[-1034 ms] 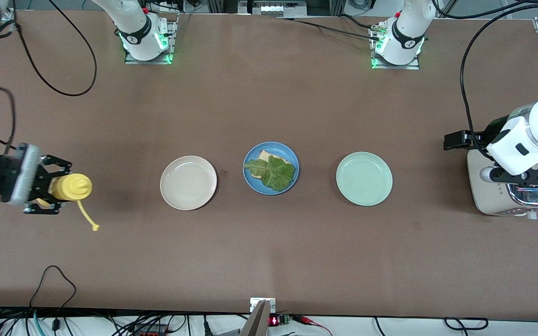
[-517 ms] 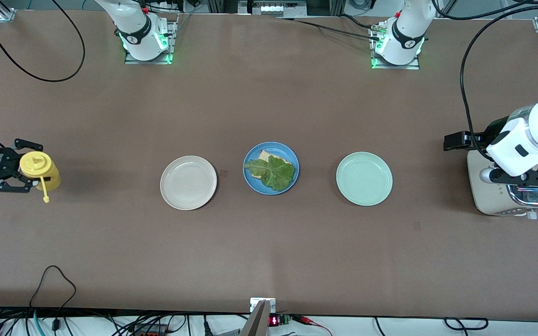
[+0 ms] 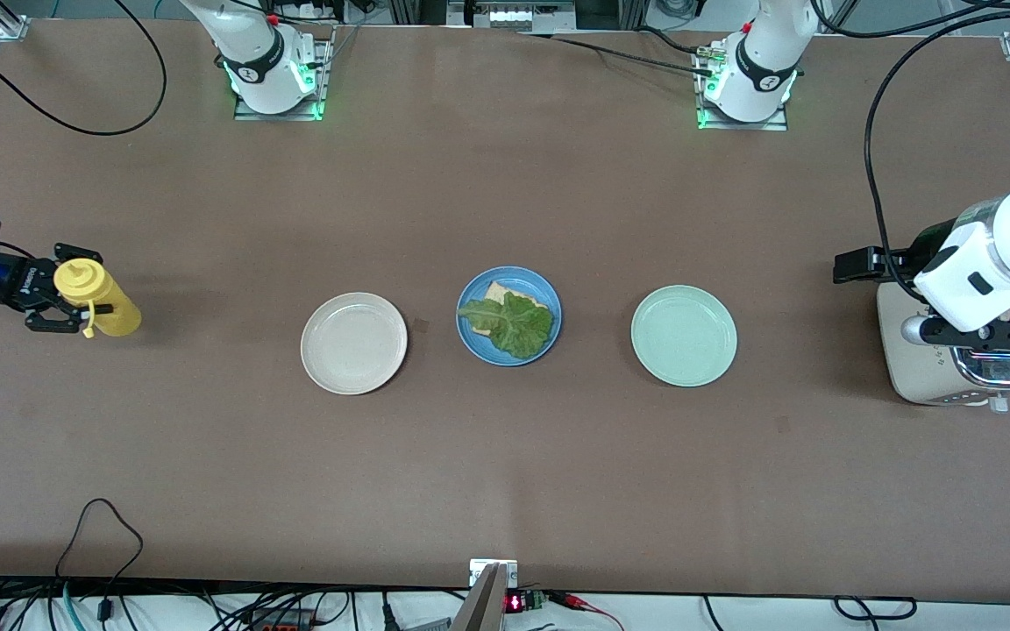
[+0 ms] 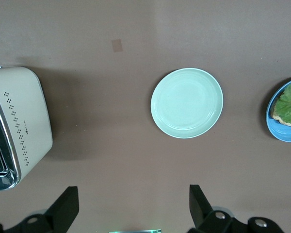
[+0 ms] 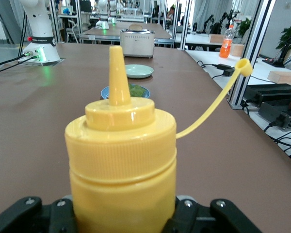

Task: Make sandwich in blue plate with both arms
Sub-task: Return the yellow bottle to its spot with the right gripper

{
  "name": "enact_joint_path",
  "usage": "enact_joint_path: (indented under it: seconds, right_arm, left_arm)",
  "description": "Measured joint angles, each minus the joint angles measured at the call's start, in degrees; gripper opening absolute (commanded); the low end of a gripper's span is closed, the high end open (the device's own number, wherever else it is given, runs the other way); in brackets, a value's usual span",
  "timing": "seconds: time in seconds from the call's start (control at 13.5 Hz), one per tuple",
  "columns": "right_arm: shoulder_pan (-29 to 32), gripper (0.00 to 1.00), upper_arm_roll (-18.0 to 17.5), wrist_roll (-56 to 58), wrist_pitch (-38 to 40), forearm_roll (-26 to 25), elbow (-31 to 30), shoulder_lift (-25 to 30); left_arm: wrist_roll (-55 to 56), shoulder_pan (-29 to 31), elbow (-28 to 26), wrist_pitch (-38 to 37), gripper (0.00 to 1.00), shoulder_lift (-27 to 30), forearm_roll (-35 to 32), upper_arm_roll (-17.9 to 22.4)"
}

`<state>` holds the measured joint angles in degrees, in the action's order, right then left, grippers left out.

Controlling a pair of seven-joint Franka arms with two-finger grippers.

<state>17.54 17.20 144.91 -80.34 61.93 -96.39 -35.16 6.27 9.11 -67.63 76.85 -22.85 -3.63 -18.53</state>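
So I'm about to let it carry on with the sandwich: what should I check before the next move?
1. Right gripper shut on the yellow squeeze bottle: ok.
2. Bottle cap off the nozzle, hanging by its strap: ok.
3. Lettuce leaf on bread in the blue plate: ok.
4. Top bread slice on the lettuce: not ok.
5. Left gripper open above the toaster: ok.
6. Bread in the toaster: cannot tell.

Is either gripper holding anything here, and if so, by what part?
The right gripper holds the yellow squeeze bottle by its body just below the cap, at the right arm's end of the table. The left gripper is open and empty above the toaster.
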Motion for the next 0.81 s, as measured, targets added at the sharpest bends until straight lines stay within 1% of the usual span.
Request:
enact_joint_path:
  seconds: [0.15,0.52,0.81]
  right_arm:
    - [0.31,0.00,-0.14,2.13,0.05,1.41,0.11,-2.73]
    - [2.27,0.00,-0.17,5.08,0.05,3.77,0.20,-6.29]
    - [3.34,0.00,-0.19,6.42,0.05,5.75,0.30,-9.90]
  left_arm:
    - [0.00,0.00,0.00,0.00,1.00,0.00,0.00,0.00]
    - [0.00,0.00,0.00,0.00,1.00,0.00,-0.12,0.00]
    - [-0.08,-0.40,-0.11,-0.02,1.00,-0.02,-5.31,-0.11]
